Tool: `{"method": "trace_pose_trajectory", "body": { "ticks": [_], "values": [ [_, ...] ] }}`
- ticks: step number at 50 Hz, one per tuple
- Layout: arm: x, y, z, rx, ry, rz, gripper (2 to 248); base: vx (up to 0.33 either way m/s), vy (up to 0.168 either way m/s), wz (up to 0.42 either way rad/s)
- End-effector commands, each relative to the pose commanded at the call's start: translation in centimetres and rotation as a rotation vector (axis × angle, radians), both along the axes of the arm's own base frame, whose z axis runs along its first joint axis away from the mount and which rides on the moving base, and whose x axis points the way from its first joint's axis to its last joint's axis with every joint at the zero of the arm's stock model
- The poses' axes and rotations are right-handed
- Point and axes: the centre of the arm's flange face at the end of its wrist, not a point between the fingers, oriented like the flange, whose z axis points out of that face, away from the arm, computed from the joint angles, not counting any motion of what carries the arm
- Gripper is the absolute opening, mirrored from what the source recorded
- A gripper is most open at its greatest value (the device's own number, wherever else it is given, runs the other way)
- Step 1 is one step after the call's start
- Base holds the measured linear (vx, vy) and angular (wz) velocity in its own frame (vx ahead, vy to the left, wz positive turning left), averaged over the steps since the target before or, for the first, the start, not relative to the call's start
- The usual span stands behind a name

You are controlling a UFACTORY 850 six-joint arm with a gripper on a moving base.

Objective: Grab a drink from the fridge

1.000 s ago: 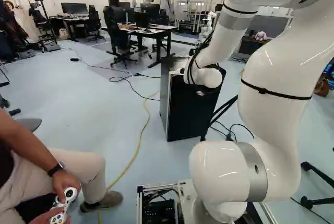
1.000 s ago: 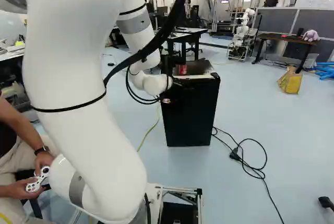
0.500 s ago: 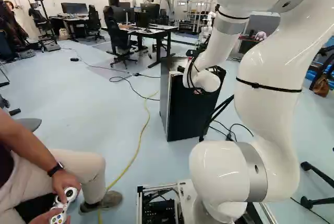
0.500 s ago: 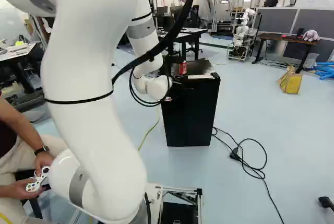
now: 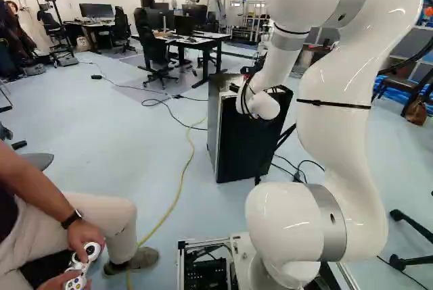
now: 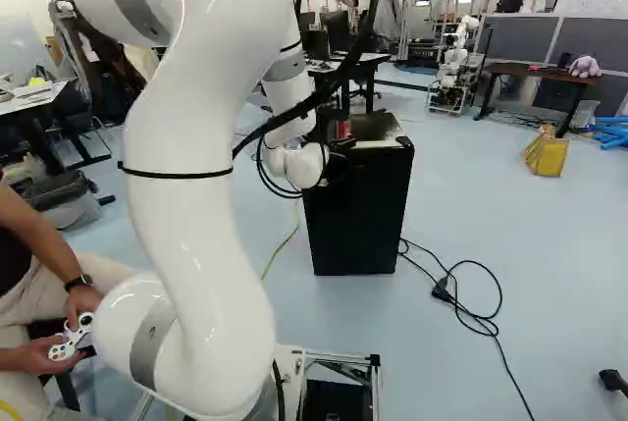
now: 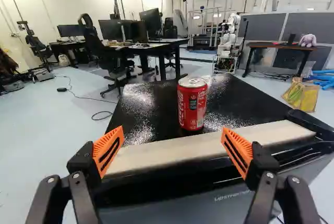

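We observe a black, box-shaped fridge [image 6: 358,220] with a glossy, speckled top, edged along its near side by a smooth, pale strip [image 7: 172,154]. On this top stands the drink, a red metal can [image 7: 191,106], cylindrical and upright, with pale lettering and a silvery lid. The black gripper [image 6: 339,151] is set wide apart, its slotted, wedge-like orange pads [image 7: 108,150] facing each other at the fridge's near edge; the can stands ahead of the gap, apart from both. Whether the gripper [image 7: 173,135] touches the fridge we cannot tell. The smooth white arm [image 5: 335,134], banded in grey, rises on the near side of the fridge, bends over at its upper joint, and slopes down and forward, its rounded wrist [image 5: 260,105] low before the fridge's upper front.
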Motion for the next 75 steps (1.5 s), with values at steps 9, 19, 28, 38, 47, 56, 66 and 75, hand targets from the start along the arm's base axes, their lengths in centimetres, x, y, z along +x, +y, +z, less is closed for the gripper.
{"method": "trace_pose_trajectory", "body": {
  "ticks": [9,19,28,38,47,56,66,75],
  "values": [
    [1.9,-0.5,-0.3,-0.004,-0.047,-0.001,247,0.0,0.0,0.0],
    [3.9,-1.2,-0.4,-0.009,-0.094,-0.005,247,0.0,0.0,0.0],
    [5.4,-1.9,-0.6,-0.013,-0.12,-0.012,247,0.0,0.0,0.0],
    [6.6,-2.9,-0.9,-0.014,-0.121,-0.027,247,0.0,0.0,0.0],
    [7.5,-3.8,-1.3,-0.01,-0.104,-0.05,247,0.0,0.0,0.0],
    [8.1,-4.4,-1.7,-0.007,-0.091,-0.065,247,0.0,0.0,0.0],
    [8.3,-4.5,-1.7,-0.007,-0.09,-0.067,247,0.0,0.0,0.0],
    [8.3,-4.5,-1.7,-0.065,-0.083,-0.062,247,0.0,0.0,0.0]
  ]
}}
